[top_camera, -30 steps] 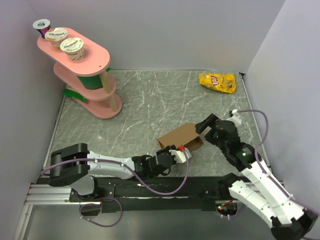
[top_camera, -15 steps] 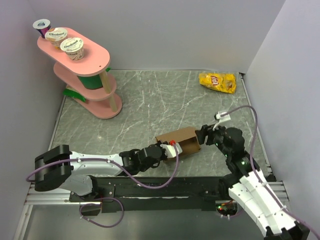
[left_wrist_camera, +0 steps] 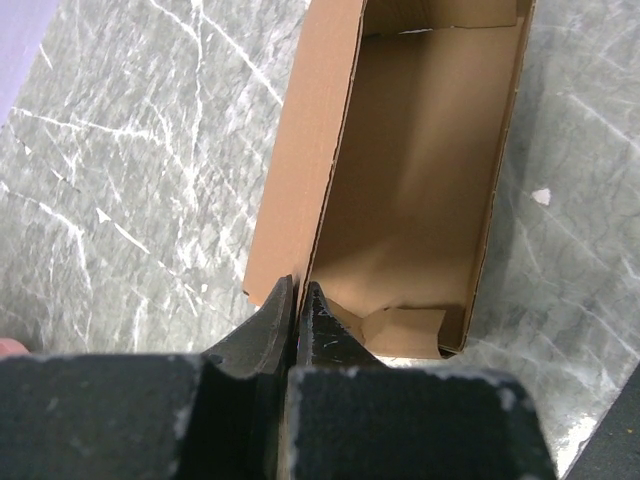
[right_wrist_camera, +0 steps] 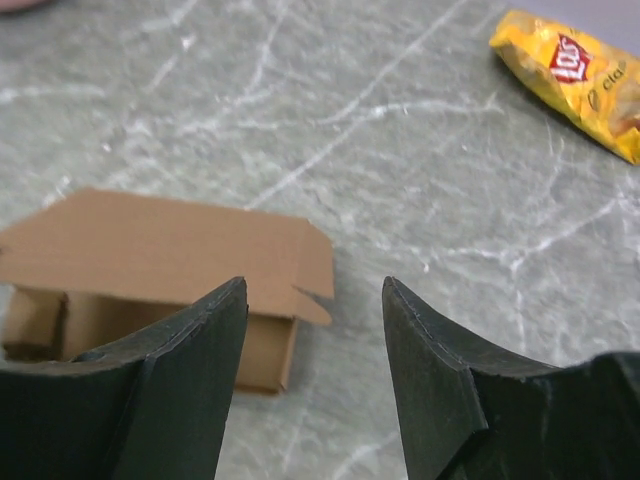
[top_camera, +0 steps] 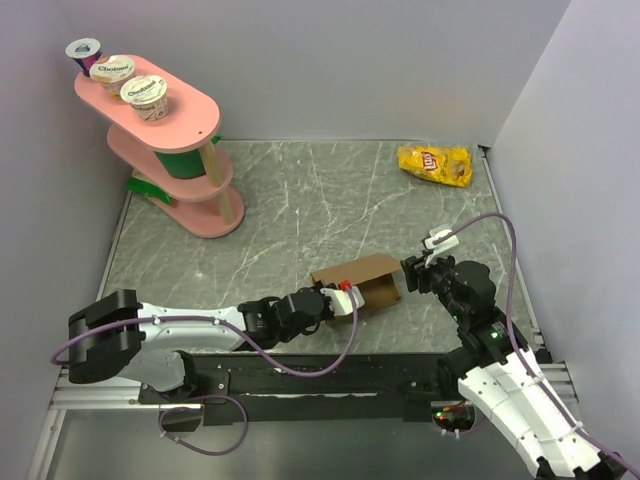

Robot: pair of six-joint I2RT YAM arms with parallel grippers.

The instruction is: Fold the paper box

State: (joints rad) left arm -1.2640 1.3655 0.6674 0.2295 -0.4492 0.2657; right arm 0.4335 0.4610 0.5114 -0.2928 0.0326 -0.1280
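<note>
Brown paper box (left_wrist_camera: 410, 180), pinched by left gripper (left_wrist_camera: 297, 296)

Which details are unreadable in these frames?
Left wrist: paper box far end cut by top edge.
Top view: left gripper pinch hidden under its wrist.
Right wrist: box blurred, partly behind right gripper; chip bag cropped at right edge.
Top view: labels on the cups too small.

Count from the top view: 1 paper box (top_camera: 358, 280) at lower centre. 1 yellow chip bag (top_camera: 435, 164) at upper right. 1 pink tiered stand (top_camera: 190, 190) at upper left, with 3 yogurt cups (top_camera: 84, 50) (top_camera: 112, 69) (top_camera: 145, 92) on its top shelf. 2 robot arms (top_camera: 190, 328) (top_camera: 510, 375) along the bottom edge.
</note>
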